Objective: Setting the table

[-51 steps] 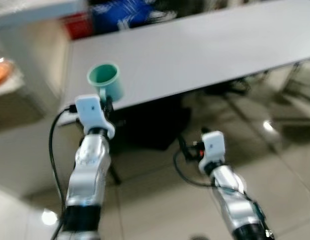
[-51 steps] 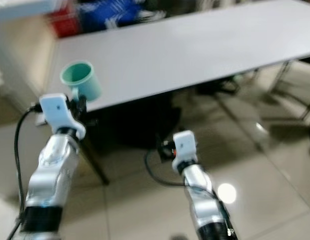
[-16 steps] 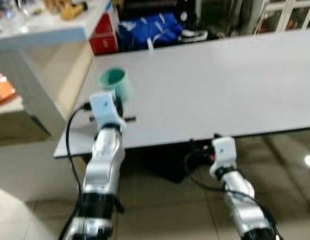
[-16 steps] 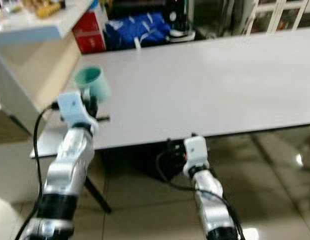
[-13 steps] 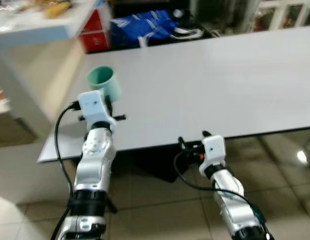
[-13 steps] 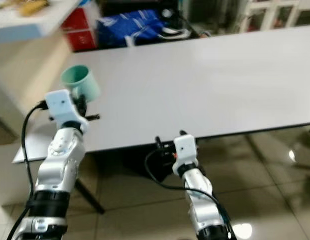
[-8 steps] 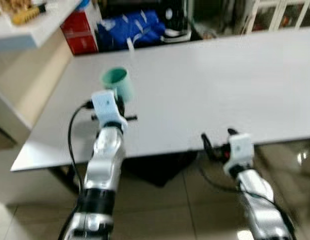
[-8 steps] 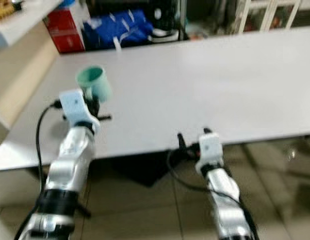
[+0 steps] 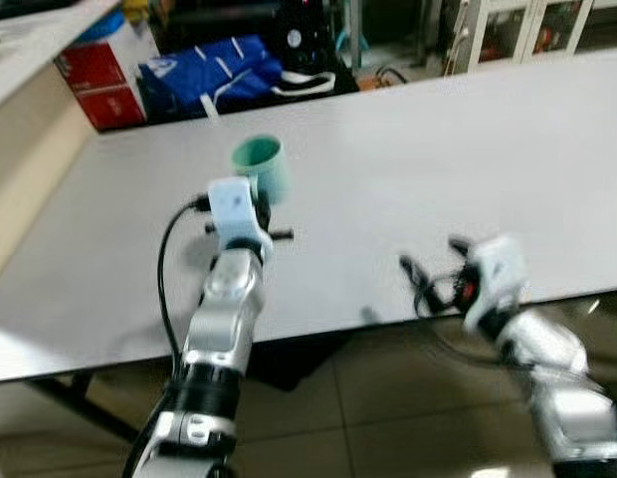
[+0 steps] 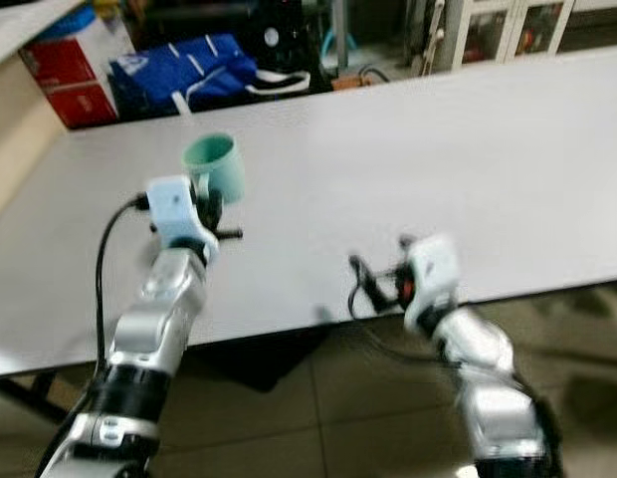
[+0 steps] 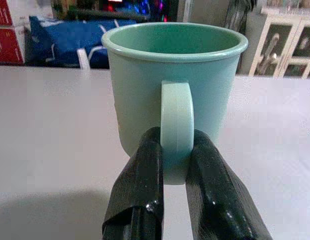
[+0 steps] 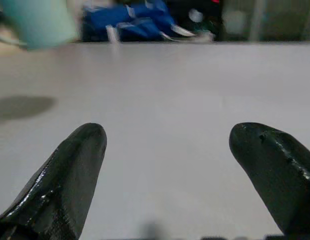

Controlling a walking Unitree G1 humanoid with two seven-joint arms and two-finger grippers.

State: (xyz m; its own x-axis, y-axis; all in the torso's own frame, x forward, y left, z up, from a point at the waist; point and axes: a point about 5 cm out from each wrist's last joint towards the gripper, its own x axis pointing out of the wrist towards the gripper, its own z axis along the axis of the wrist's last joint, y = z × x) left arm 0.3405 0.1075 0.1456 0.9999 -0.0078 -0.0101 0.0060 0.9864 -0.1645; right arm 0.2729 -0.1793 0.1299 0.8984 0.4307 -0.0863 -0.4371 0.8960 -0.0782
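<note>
One green mug (image 11: 173, 95) is all that is being carried, and it hangs above the grey tabletop (image 9: 468, 159), out toward ten o'clock from where the robot stands. The left tool (image 11: 176, 167) is clamped on the mug's handle alone, its two black fingers (image 11: 142, 185) pinching the loop from either side. The cup's body is not supported by anything else, and a soft shadow lies on the tabletop beneath it, so I judge it is not yet set down.

The right tool (image 12: 170, 175) reaches over the near edge of the tabletop at about five o'clock from the mug, well apart from it, its fingers spread wide with nothing between them.

The risk, as I see it, lies in that narrow hold. With only the handle pinched, the mug could swivel about the loop if the arm jolts or the base lands unevenly, and then it might tip or slip free. The head views are blurred, which suggests the robot is moving, and that would make a swing likelier.

The mug stands upright, its long axis vertical and its open mouth facing up. The handle points back toward the robot, at six o'clock. Beyond the far edge, at twelve o'clock, lie a blue bag (image 9: 214, 65) and a red box (image 9: 95, 80).
</note>
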